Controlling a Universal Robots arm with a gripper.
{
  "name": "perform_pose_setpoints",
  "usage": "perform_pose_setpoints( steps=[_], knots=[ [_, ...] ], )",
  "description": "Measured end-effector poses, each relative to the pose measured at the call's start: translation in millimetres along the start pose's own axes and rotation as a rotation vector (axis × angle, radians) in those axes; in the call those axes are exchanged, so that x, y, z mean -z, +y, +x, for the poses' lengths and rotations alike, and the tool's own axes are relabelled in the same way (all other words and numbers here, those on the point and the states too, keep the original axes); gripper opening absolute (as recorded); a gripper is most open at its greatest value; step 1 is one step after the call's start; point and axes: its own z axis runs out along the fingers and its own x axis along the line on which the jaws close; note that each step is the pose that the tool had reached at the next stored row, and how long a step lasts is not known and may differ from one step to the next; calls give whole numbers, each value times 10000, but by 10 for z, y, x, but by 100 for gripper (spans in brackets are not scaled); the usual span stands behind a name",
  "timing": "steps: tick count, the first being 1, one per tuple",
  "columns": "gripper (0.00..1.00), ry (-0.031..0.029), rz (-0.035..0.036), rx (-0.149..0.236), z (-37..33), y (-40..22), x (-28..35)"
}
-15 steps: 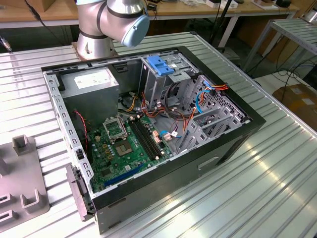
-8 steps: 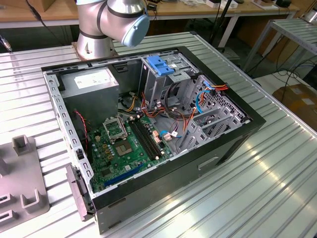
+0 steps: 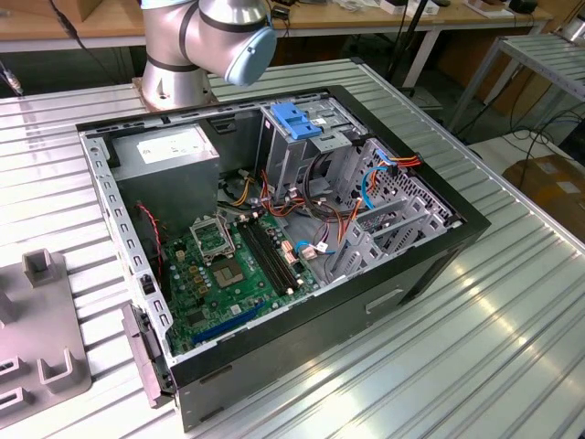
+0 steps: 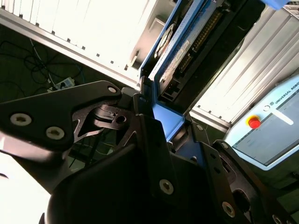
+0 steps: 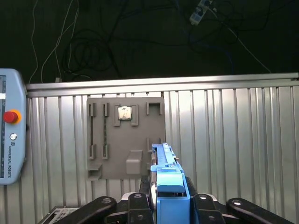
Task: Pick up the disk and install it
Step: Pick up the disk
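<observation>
Ribbed metal table point(image 3: 512, 302) runs under everything I see. At the exterior view's upper left the arm point(image 3: 206, 41) stands bent beside the open case point(image 3: 274, 229). In the first wrist view my gripper point(image 5: 169, 198) pinches the disk point(image 5: 163, 158) edge-on by its blue rail, over bare table just beside the grey plate point(image 5: 125, 137) and well apart from the pendant point(image 5: 11, 126).

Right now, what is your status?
Gripper shut on the disk. Disk in the air, not yet in the computer case. Nothing seen in the way.
</observation>
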Motion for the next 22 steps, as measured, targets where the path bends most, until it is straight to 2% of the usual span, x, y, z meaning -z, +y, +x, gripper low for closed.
perform_pose_setpoints(
  steps=[16,22],
  knots=[
    [37,0,1,0,-9,-198,5],
    [37,0,0,0,-14,-291,8]
  ],
)
